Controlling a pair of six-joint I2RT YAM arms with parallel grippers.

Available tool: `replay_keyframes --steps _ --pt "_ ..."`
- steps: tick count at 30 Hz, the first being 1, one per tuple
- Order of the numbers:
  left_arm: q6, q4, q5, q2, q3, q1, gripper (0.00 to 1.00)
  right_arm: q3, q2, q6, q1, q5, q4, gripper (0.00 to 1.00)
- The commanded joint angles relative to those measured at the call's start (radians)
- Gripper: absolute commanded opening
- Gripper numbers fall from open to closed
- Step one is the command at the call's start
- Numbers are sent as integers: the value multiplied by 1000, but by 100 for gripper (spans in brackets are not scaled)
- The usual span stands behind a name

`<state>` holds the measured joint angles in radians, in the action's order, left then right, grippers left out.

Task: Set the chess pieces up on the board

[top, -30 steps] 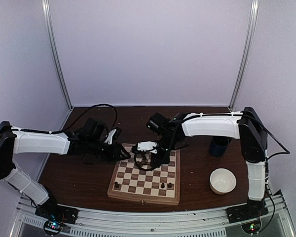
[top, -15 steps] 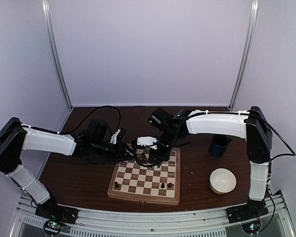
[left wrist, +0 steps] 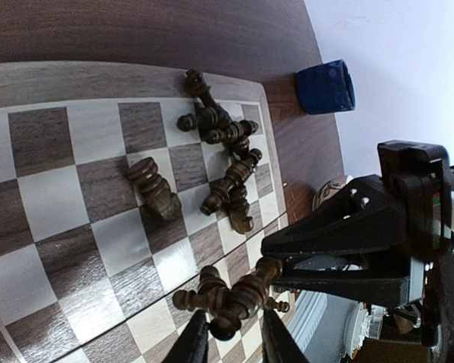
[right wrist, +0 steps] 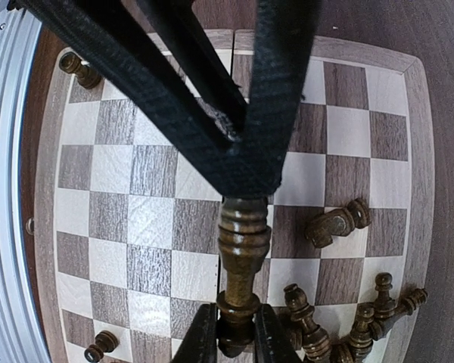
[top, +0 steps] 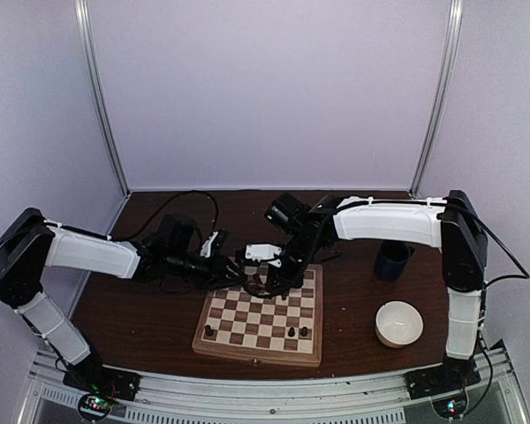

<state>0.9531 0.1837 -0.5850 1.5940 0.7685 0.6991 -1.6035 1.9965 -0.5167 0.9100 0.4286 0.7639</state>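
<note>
Jaws of the right gripper (right wrist: pixel 236 333) are clamped tight on one end of a dark turned chess piece (right wrist: pixel 240 242), which points away from the wrist over the board (top: pixel 247 320). The left gripper (left wrist: pixel 231 336) has its jaws narrowly parted either side of the free end of that same piece (left wrist: pixel 225 301). Whether they pinch it I cannot tell. Both tools meet at the board's 12 o'clock edge, toward 11, close together. In the left wrist view the right gripper's black frame fills 3 o'clock, just beside that piece.

More chess pieces (left wrist: pixel 219 132) lie tumbled on the far squares toward the 1 o'clock corner, one (left wrist: pixel 155 189) apart from them. Three stand on the 6 o'clock row: one (top: pixel 209 332) toward 7, a pair (top: pixel 291 331) toward 5. Open squares run across the middle ranks between the tumbled pieces and that row. Off the board, a blue cup (top: pixel 393 259) stands at 2 o'clock and a white bowl (top: pixel 398 323) at 3 to 4, both apart from the tan border. Dark tabletop (top: pixel 132 318) shows past the 9 o'clock edge.
</note>
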Motion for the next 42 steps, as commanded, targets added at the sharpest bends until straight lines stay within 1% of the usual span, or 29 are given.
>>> replay_keyframes --steps 1,10,13,21,23,27,31,34,36,39,42 --pt "23 78 -31 26 -4 -7 24 -3 -36 18 0 25 -17 9" --pt "44 116 -44 34 -12 -8 9 -3 -26 21 -1 22 -16 9" --pt "36 99 -32 20 -11 -7 6 -1 -19 11 -2 7 -8 9" --pt "-101 -164 62 -82 56 -7 3 39 -6 -24 -16 -38 4 10" --pt "-122 -215 72 -87 72 -7 3 40 14 -25 -19 -37 3 10" --pt "-130 -265 93 -88 84 -7 2 25 54 -25 -22 -34 18 11" --pt "-147 -330 122 -83 99 -4 2 21 66 -25 -22 -33 26 16" --pt "-183 -397 167 -92 120 10 2 20 60 -14 -27 -25 31 30" --pt "-214 -455 198 -97 147 24 2 15 43 -10 -36 -4 46 34" --pt "-261 -534 235 -98 195 44 2 6 -11 3 -70 39 74 39" --pt "-309 -609 276 -90 251 73 2 17 -84 17 -119 76 87 42"
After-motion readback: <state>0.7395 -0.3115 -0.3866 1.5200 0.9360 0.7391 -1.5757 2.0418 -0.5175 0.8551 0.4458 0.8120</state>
